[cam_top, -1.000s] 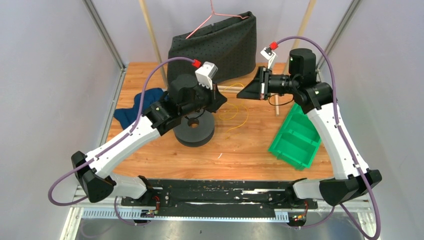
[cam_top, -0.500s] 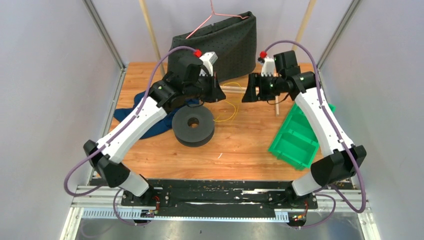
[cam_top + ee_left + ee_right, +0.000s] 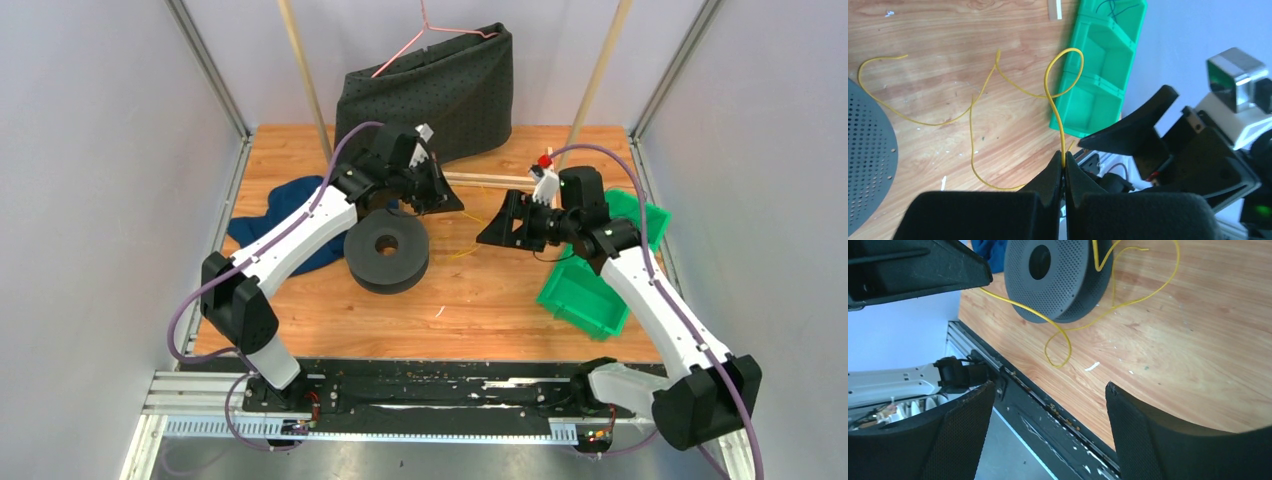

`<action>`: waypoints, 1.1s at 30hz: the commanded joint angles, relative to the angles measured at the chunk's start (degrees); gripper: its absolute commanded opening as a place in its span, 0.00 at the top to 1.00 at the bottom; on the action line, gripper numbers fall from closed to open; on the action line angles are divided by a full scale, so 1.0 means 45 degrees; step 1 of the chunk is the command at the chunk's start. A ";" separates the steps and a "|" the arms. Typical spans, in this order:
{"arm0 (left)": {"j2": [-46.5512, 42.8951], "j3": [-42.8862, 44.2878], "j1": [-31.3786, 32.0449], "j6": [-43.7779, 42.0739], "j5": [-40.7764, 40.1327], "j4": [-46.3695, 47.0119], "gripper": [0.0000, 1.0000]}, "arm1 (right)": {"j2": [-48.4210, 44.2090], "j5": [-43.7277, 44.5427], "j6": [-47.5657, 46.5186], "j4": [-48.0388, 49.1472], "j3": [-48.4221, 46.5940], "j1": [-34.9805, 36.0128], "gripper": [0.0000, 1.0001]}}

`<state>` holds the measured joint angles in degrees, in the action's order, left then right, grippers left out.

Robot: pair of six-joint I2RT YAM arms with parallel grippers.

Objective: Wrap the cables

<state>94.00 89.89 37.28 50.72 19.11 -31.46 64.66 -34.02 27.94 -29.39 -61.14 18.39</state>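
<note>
The cable (image 3: 1046,82) is a thin yellow-orange wire, thread-like. I judge it nearly weightless, limp, yet springy enough to keep its curls (it stands in an open loop just beyond the left claw's tips). The left claw (image 3: 1063,165) is pressed together, pinching the wire at its very tips. From there the rest trails in loose bends over the wooden surface (image 3: 948,30) towards the black spool (image 3: 868,150). It probably slides through a light pinch and snags easily, so a second hold close beside that pinch looks best. The right claw (image 3: 1048,385) is spread wide and empty, with a curl of wire lying beyond its tips.
</note>
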 commanded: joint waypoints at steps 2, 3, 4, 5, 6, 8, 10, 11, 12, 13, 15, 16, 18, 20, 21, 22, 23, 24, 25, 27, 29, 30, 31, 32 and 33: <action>-0.0101 -0.0271 -0.0230 0.0955 0.0708 0.0905 1.00 | 0.0296 -0.0019 0.1695 0.2813 0.0772 0.0560 0.17; -0.0091 -0.0236 -0.0253 0.0956 0.0730 0.0909 1.00 | 0.0418 -0.0008 0.1802 0.2894 0.0833 0.0551 0.17; -0.0088 -0.0219 -0.0273 0.0973 0.0733 0.0926 1.00 | 0.0552 -0.0129 0.1947 0.3068 0.0934 0.0575 0.18; -0.0073 -0.0196 -0.0273 0.0948 0.0760 0.0941 1.00 | 0.0723 -0.0254 0.2115 0.3324 0.1032 0.0614 0.19; -0.0066 -0.0176 -0.0276 0.0906 0.0761 0.0967 1.00 | 0.0876 -0.0341 0.2275 0.3505 0.1105 0.0648 0.22; -0.0072 -0.0187 -0.0304 0.0945 0.0736 0.1023 1.00 | 0.1231 -0.0464 0.2433 0.3935 0.1216 0.0805 0.31; -0.0097 -0.0199 -0.0371 0.1046 0.0659 0.1040 1.00 | 0.1539 -0.0344 0.2394 0.3987 0.1252 0.0962 0.42; -0.0137 -0.0193 -0.0405 0.1035 0.0611 0.1077 1.00 | 0.1637 -0.0237 0.2400 0.3993 0.1306 0.1009 0.47; -0.0159 -0.0190 -0.0448 0.1017 0.0598 0.1055 1.00 | 0.1699 -0.0114 0.2454 0.4057 0.1379 0.1064 0.51; -0.0169 -0.0173 -0.0490 0.1032 0.0623 0.1084 1.00 | 0.1689 0.0043 0.2512 0.4200 0.1505 0.1110 0.53; -0.0185 -0.0167 -0.0530 0.1071 0.0644 0.1043 1.00 | 0.1667 0.0293 0.2715 0.4425 0.1710 0.1143 0.59; -0.0185 -0.0180 -0.0559 0.1073 0.0699 0.1078 1.00 | 0.1656 0.0360 0.2813 0.4505 0.1771 0.1164 0.62; -0.0220 -0.0207 -0.0580 0.1064 0.0644 0.1073 1.00 | 0.1632 0.0346 0.2998 0.4820 0.1923 0.1178 0.64; -0.0271 -0.0237 -0.0593 0.1071 0.0598 0.1086 1.00 | 0.1552 0.0389 0.3202 0.5144 0.2078 0.1204 0.67; -0.0291 -0.0264 -0.0599 0.1104 0.0614 0.1146 1.00 | 0.1522 0.0428 0.3253 0.5273 0.2127 0.1227 0.68; -0.0298 -0.0294 -0.0617 0.1152 0.0630 0.1183 1.00 | 0.1516 0.0480 0.3279 0.5331 0.2140 0.1216 0.69; -0.0302 -0.0322 -0.0609 0.1193 0.0664 0.1246 1.00 | 0.1551 0.0498 0.3282 0.5372 0.2132 0.1229 0.71; -0.0312 -0.0343 -0.0618 0.1207 0.0724 0.1308 1.00 | 0.1588 0.0520 0.3265 0.5378 0.2095 0.1225 0.73; -0.0306 -0.0372 -0.0609 0.1224 0.0759 0.1325 1.00 | 0.1632 0.0552 0.3249 0.5373 0.2085 0.1225 0.75; -0.0312 -0.0449 -0.0608 0.1233 0.0791 0.1395 1.00 | 0.1620 0.0738 0.3280 0.5284 0.2094 0.1225 0.82; -0.0374 -0.0556 -0.0610 0.1221 0.0792 0.1486 1.00 | 0.1545 0.0869 0.3255 0.5254 0.2098 0.1225 0.92; -0.0423 -0.0619 -0.0613 0.1201 0.0782 0.1523 1.00 | 0.1506 0.0913 0.3216 0.5150 0.2044 0.1230 0.98; -0.0454 -0.0678 -0.0611 0.1140 0.0773 0.1567 1.00 | 0.1450 0.0904 0.3189 0.5064 0.1996 0.1226 0.99; -0.0475 -0.0695 -0.0613 0.0988 0.0772 0.1590 1.00 | 0.1402 0.0783 0.3088 0.5048 0.1946 0.1196 0.99; -0.0465 -0.0643 -0.0608 0.0757 0.0716 0.1411 1.00 | 0.1347 0.0661 0.2963 0.4973 0.1864 0.1190 0.99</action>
<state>93.73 87.50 34.94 55.72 20.62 -25.26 72.40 -31.40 42.57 -6.81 -52.18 22.92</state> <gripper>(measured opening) 0.006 0.018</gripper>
